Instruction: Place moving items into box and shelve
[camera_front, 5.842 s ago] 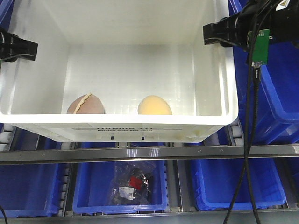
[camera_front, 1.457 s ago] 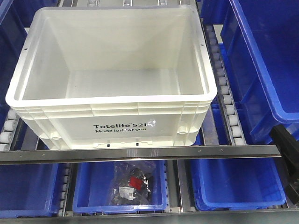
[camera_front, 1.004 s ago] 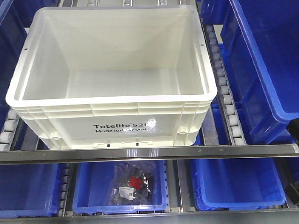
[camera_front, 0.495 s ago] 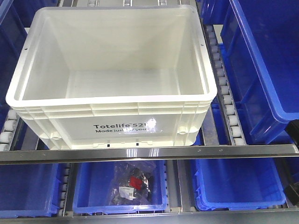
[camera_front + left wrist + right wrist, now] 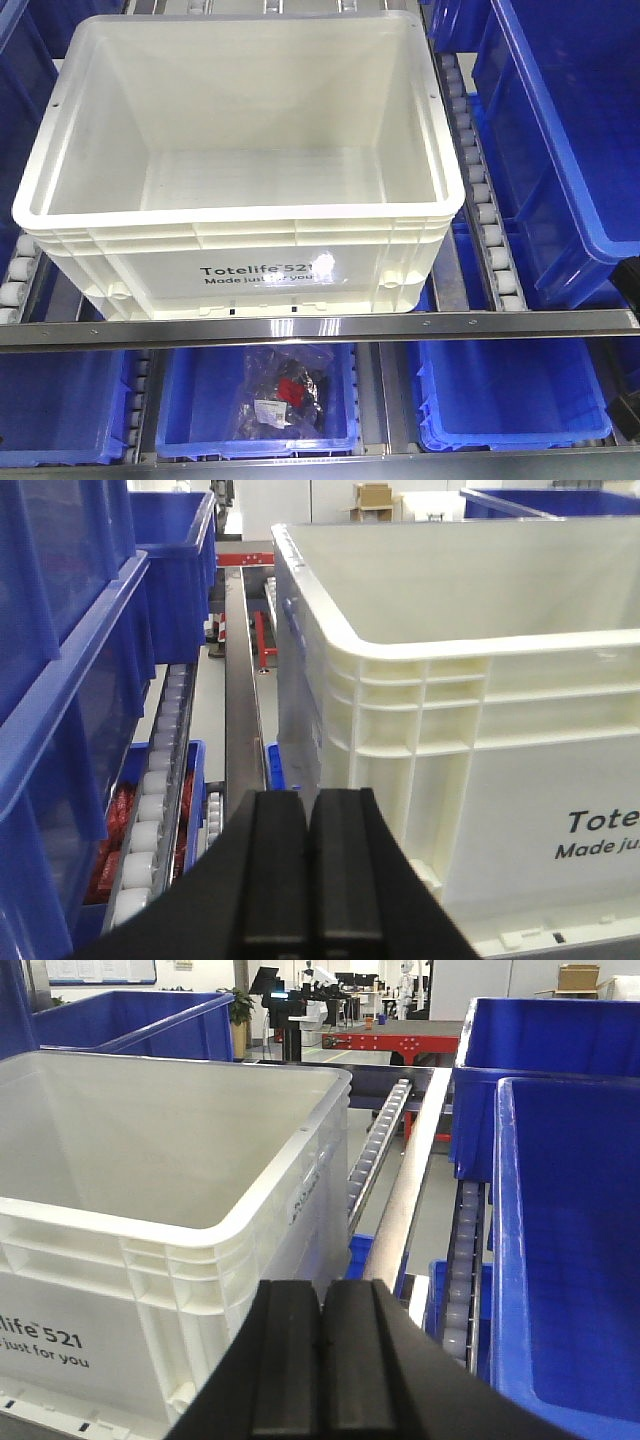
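While the box (image 5: pixel 240 215) rests on the shelf rollers (image 5: pixel 487 235) with its near wall just behind the front rail (image 5: pixel 300 328), both the left gripper (image 5: pixel 310 880) and right gripper (image 5: pixel 322 1370) are pressed closed and empty, so any nudge could roll it askew; the toys are hidden.

The box (image 5: pixel 240 130) is of white plastic, smooth and a little glossy, with a ribbed rim and black matt print on its front wall. At 3 o'clock from it stands a blue bin (image 5: pixel 560 130) of smooth, shiny plastic. The rail (image 5: pixel 320 328) at 6 o'clock of the box is bright polished metal that reflects light. The rollers (image 5: pixel 487 225) look like pale smooth plastic. Below, a clear glossy film bag (image 5: pixel 283 392) lies in another blue bin. Both grippers, left gripper (image 5: pixel 308 880) and right gripper (image 5: pixel 322 1360), have black matt pads, rubber-like.
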Tool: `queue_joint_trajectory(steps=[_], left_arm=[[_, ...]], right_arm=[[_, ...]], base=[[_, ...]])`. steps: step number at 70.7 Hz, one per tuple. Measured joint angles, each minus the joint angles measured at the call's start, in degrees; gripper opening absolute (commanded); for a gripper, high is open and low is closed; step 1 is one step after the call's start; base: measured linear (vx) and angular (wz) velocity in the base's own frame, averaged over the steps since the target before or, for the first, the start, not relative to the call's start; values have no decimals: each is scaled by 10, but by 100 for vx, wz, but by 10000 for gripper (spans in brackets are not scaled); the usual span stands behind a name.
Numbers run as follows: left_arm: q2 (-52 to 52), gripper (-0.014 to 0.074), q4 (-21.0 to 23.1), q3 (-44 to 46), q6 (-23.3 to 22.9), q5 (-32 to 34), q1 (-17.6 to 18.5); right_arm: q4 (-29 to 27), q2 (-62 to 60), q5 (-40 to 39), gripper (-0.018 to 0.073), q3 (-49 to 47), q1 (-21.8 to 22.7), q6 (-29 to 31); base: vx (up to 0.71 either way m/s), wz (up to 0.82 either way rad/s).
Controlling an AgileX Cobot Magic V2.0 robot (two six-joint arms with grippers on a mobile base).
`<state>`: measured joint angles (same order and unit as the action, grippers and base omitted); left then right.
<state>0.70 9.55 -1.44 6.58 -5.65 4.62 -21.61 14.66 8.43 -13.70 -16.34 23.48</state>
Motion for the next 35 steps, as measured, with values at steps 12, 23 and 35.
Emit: queue_joint_trajectory(steps=[12,23,35], left_arm=[[0,-27,0,0,6,-23,0],[0,-27,0,0,6,-44,0],[0,-27,0,0,6,-48,0]], right_arm=[[0,0,0,-15,0,0,0],[0,0,0,-15,0,0,0],[0,0,0,-15,0,0,0]], base=[[0,0],[0,0],[0,0]])
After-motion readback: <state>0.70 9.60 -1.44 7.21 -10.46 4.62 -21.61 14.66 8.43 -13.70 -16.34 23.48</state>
